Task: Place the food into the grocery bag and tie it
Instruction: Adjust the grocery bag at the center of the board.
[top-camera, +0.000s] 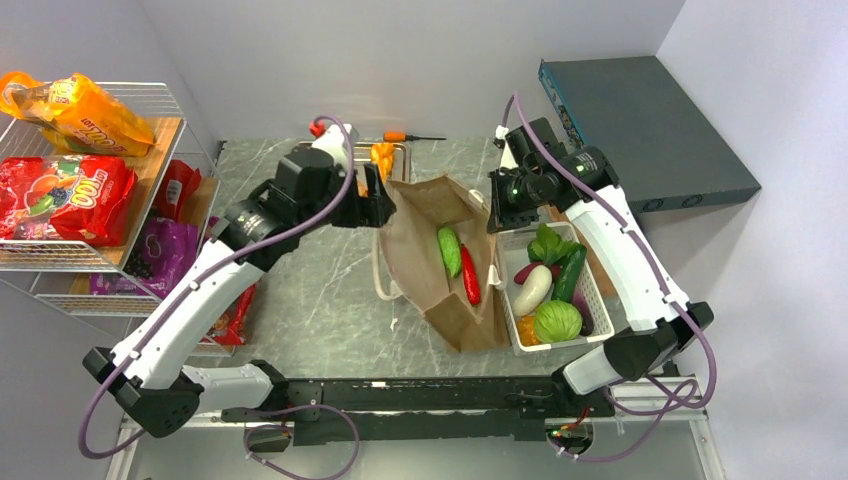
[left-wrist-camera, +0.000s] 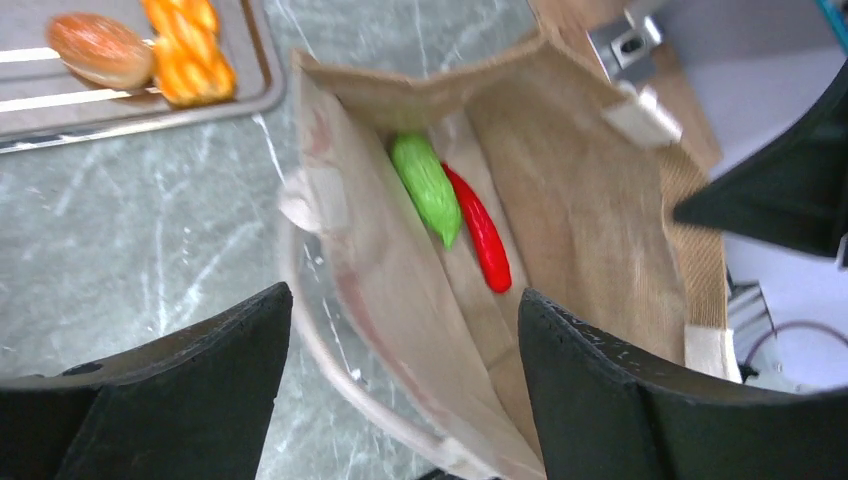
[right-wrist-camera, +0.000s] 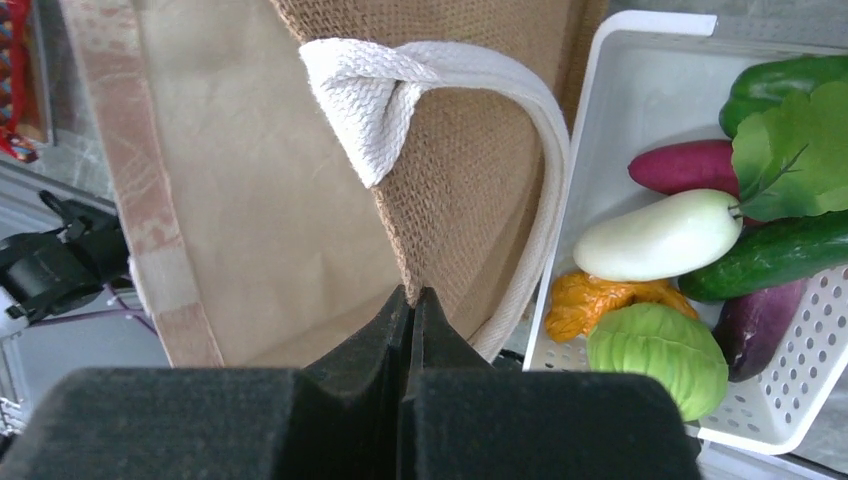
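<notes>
Now the empty left gripper (left-wrist-camera: 400, 310), jaws spread, sits nearest the orange braided piece (left-wrist-camera: 185, 50), lying just beyond the grocery bag (left-wrist-camera: 590, 180) whose rim the right gripper (right-wrist-camera: 410, 300) pinches

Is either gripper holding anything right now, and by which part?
The right gripper is shut on the grocery bag, pinching its woven wall beside the white handle. The left gripper is open beside the bag's left rim, holding nothing.

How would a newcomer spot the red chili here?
Start at the tall brown paper bag, open in the middle of the grey marbled table. Two items lie side by side inside it. The glossy red chili is the slim, smooth one; its neighbour, the light green vegetable, is plumper and knobbly.
</notes>
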